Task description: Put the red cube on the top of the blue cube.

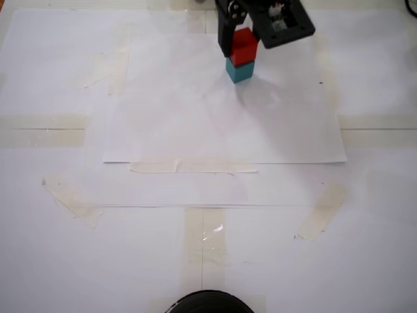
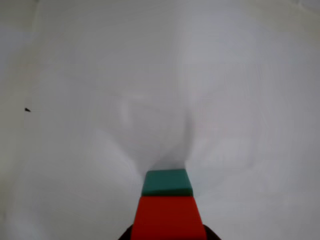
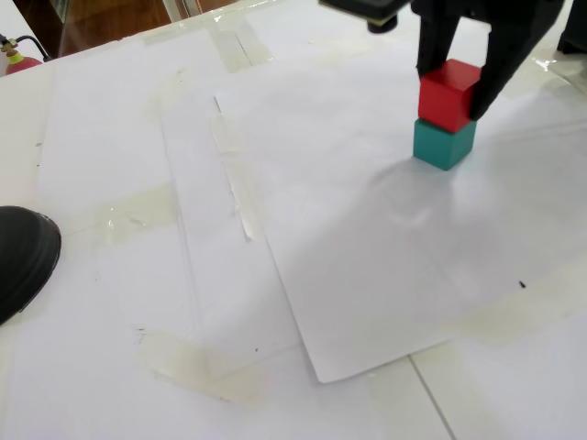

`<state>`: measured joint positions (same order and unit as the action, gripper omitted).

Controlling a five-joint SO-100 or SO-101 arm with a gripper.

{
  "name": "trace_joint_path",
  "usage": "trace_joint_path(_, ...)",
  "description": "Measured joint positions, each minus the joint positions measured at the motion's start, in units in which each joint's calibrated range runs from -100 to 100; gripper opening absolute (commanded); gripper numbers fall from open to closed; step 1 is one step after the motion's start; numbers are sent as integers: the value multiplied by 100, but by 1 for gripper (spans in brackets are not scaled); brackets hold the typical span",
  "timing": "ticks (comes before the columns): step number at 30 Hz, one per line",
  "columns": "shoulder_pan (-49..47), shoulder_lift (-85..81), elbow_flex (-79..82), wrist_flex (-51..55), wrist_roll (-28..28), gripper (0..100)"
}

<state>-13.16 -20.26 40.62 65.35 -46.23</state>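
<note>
The red cube (image 1: pixel 244 44) sits on top of the teal blue cube (image 1: pixel 240 70) at the far middle of the white paper, a little offset. My gripper (image 1: pixel 242 48) comes down from above with a black finger on each side of the red cube, closed against it. The other fixed view shows the same: the red cube (image 3: pixel 449 92) on the blue cube (image 3: pixel 443 145), my gripper (image 3: pixel 455 93) around it. In the wrist view the red cube (image 2: pixel 169 217) fills the bottom edge with the blue cube (image 2: pixel 167 182) under it.
White paper sheets (image 1: pixel 195 130) are taped flat to the table with strips of clear tape (image 1: pixel 189 167). A dark round object (image 3: pixel 23 257) lies at the table's edge, far from the cubes.
</note>
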Motion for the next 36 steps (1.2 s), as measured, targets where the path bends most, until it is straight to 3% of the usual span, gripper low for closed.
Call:
trace_joint_path(18, -37, 9, 45, -89, -20, 33)
trace_joint_path(36, -365, 9, 425, -512, -352, 42)
